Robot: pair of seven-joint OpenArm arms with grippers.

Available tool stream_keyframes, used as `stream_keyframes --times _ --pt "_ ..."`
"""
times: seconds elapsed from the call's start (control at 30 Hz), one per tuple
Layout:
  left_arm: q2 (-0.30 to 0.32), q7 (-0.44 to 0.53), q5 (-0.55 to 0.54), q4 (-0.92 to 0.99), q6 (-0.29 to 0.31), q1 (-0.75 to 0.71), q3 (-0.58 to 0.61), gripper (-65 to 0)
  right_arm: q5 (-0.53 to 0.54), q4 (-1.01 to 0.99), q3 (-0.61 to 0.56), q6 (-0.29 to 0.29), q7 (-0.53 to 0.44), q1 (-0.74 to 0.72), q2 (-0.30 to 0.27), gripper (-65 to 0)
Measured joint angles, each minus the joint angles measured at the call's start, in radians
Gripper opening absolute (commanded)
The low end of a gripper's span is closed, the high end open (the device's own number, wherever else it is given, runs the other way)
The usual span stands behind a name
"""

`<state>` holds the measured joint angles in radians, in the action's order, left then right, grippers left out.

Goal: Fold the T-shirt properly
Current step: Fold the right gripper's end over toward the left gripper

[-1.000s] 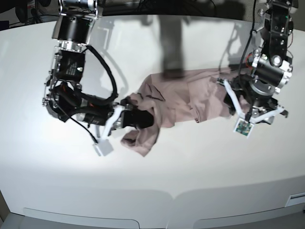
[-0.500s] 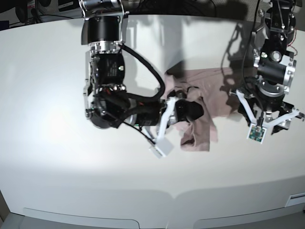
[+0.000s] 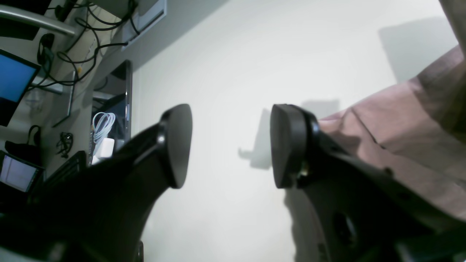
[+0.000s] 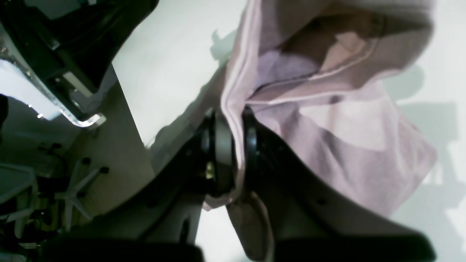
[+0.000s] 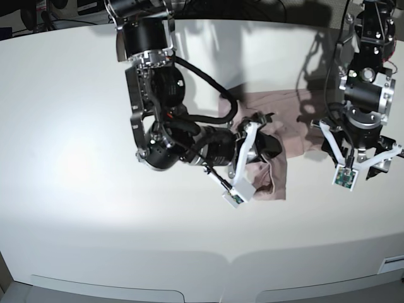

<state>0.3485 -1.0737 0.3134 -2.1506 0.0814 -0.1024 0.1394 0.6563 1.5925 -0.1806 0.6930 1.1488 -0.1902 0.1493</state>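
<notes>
T-shirt (image 5: 278,136) bunched on table (image 5: 76,158), right end effector (image 4: 233,145) clamping its fabric, left end effector (image 3: 231,145) wide, empty

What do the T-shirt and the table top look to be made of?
T-shirt: soft knit cloth, probably cotton, matte dusty pink; it wrinkles, drapes and shows stitched hems. Table: hard, smooth white top, perhaps laminate, with a slight sheen; it carries sharp shadows and a soft glare patch.

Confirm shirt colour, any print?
The T-shirt is plain dusty pink, with no print visible. It shows best in the right wrist view.
</notes>
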Motion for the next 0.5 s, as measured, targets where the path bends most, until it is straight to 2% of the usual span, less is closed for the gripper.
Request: stream_keyframes --times 0.17,0.27,0.5 --pt "0.0 0.0 0.0 0.0 0.0 0.0 0.0 -31.5 -0.057 -0.007 -0.011 0.0 -0.023 -0.001 0.0 -65.0" --pt "0.0 0.0 -0.002 0.0 0.0 0.0 0.0 -31.5 -0.077 -0.062 -0.056 0.0 -0.045 -0.001 -0.001 -65.0" --pt "0.0 0.0 -0.006 0.0 0.0 0.0 0.0 -31.5 -0.216 -0.206 -0.209 -0.003 -0.229 -0.001 -0.003 -65.0"
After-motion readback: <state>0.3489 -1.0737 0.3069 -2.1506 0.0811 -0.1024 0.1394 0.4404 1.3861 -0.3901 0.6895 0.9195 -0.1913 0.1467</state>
